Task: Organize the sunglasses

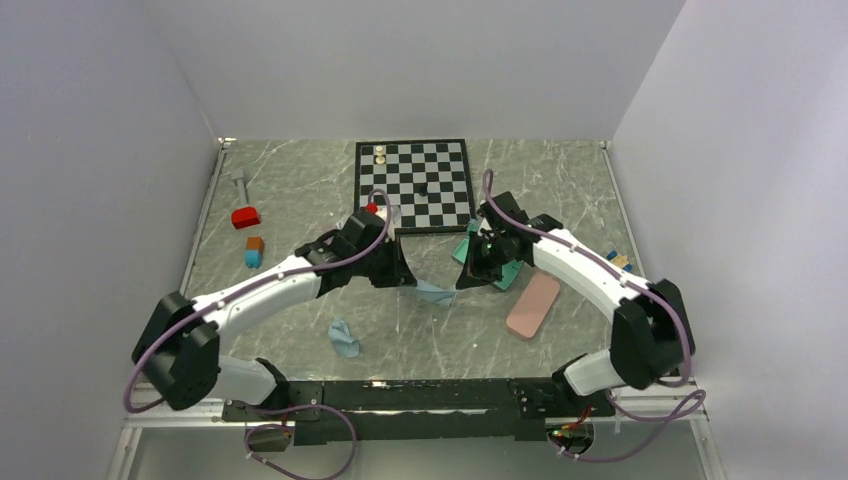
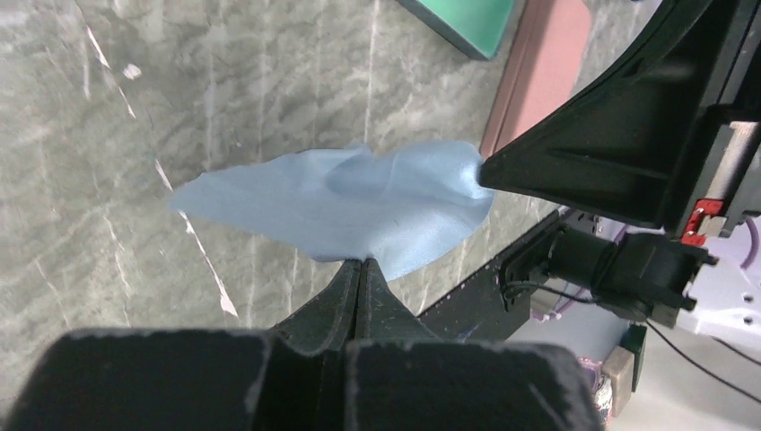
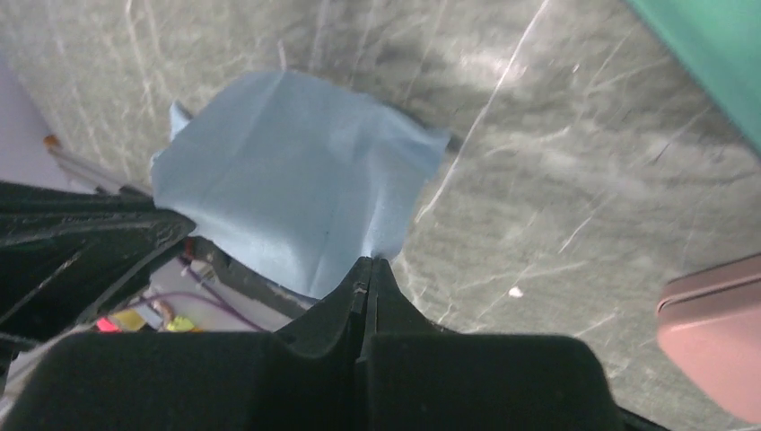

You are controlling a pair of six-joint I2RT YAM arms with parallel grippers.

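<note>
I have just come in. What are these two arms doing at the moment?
Both arms meet over the middle of the table. The left gripper and the right gripper are each shut on an edge of the same light-blue cloth, holding it spread between them. A second light-blue cloth lies crumpled nearer the arm bases. A pink case lies to the right, next to a teal case.

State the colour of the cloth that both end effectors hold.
The cloth is plain light blue; clearest in the right wrist view.
</note>
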